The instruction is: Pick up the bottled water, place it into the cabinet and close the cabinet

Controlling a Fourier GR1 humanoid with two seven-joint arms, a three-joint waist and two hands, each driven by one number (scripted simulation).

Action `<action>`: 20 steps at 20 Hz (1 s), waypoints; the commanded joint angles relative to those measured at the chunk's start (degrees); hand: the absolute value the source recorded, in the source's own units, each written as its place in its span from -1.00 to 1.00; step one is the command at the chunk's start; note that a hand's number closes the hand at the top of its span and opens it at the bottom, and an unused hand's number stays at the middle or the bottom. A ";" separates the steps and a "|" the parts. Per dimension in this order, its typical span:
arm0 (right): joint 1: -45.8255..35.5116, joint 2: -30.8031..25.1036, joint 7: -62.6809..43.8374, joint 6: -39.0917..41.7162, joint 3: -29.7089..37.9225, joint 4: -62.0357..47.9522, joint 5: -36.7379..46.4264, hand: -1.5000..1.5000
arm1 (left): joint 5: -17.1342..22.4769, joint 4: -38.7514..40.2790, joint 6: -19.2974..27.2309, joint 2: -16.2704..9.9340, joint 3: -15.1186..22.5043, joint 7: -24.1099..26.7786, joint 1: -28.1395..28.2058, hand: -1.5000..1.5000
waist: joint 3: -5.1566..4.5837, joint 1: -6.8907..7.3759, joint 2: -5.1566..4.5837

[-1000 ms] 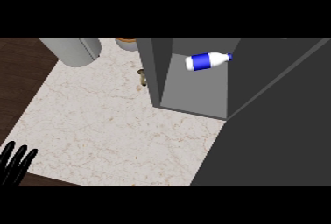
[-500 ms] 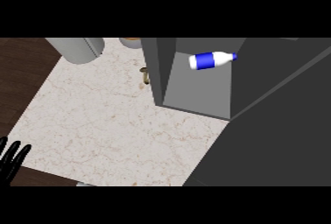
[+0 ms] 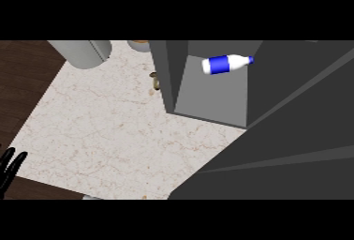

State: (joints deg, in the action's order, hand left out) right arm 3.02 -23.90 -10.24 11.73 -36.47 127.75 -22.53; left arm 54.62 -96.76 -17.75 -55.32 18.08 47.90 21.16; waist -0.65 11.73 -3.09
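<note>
Left hand (image 3: 10, 164) sits at the counter's near-left corner, fingers straight and up, holding nothing, just resting. Right hand isn't in my view, so I can't tell its state. Bottled water (image 3: 227, 64) already lies on its side inside the cabinet (image 3: 211, 101), toward the counter's far-right side, so I judge the step in hand is closing up. Cabinet door (image 3: 290, 140) fills the right of the view, swung open. I'd push on its free edge with flat fingers, follow the hinge arc, and check the bottle's cap doesn't stick out past the opening.
</note>
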 commanded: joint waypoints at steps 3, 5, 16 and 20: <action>-11.21 9.34 -4.61 -9.30 9.07 -13.63 -1.62 1.00 | 0.69 1.19 -1.80 -0.27 -0.65 0.41 1.20 -1.00 | 0.18 -1.64 1.02; -15.93 10.72 -4.51 -11.29 13.57 -18.96 -0.99 1.00 | 1.04 -0.09 -2.25 -0.32 -0.52 0.09 1.26 -1.00 | 0.29 -1.50 1.08; -46.19 16.24 -4.81 -14.61 24.51 -52.97 1.87 1.00 | 2.05 0.99 -5.25 -0.23 -2.64 -0.04 2.92 -1.00 | 0.59 -3.87 1.57; -49.51 19.38 -4.15 -16.04 23.52 -56.59 2.99 1.00 | 1.67 2.64 -5.39 1.34 -2.21 -0.99 1.29 -1.00 | 0.45 -5.13 1.52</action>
State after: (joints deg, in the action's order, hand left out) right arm -33.12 -7.92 -15.87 0.14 -18.18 83.79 -22.18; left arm 56.56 -95.53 -20.58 -55.10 15.59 45.80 23.21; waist 0.65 6.03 0.09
